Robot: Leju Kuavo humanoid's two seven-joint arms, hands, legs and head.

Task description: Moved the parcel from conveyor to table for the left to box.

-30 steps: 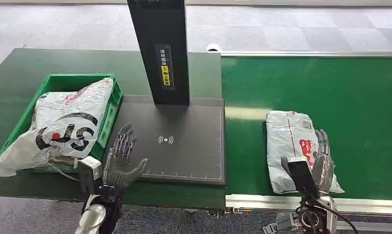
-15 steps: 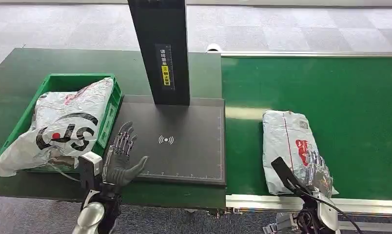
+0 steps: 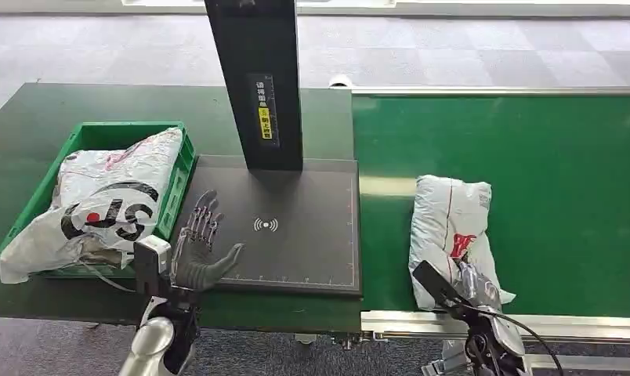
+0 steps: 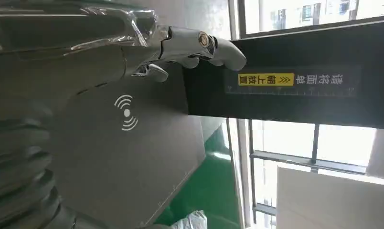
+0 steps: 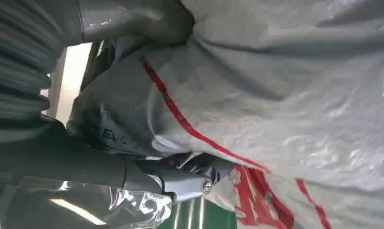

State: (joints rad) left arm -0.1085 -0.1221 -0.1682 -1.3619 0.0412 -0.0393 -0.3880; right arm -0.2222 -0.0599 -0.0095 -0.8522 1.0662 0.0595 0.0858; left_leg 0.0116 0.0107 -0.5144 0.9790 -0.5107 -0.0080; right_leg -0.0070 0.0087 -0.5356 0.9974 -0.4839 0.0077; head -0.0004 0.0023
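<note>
A grey-white parcel (image 3: 450, 227) with red print lies bunched up on the green conveyor belt (image 3: 555, 172), close to its near edge. My right hand (image 3: 478, 286) grips the parcel's near end. In the right wrist view the thumb (image 5: 133, 19) presses one side of the parcel (image 5: 285, 109) and the fingers (image 5: 180, 176) curl around the other. My left hand (image 3: 200, 251) hovers open, fingers spread, over the near left corner of the black scanner pad (image 3: 304, 243). In the left wrist view its fingertips (image 4: 199, 45) stretch out above the pad (image 4: 128, 157).
A green crate (image 3: 85, 133) on the dark table (image 3: 30, 110) at the left holds a large white parcel (image 3: 108, 204) with black and red print. A tall black post (image 3: 257, 78) rises from the pad's far edge. The conveyor's metal rail (image 3: 578, 325) runs along the near side.
My right hand has come down to the parcel's near end and closed on it. The parcel has crumpled and slid a little left. My left hand has hardly moved.
</note>
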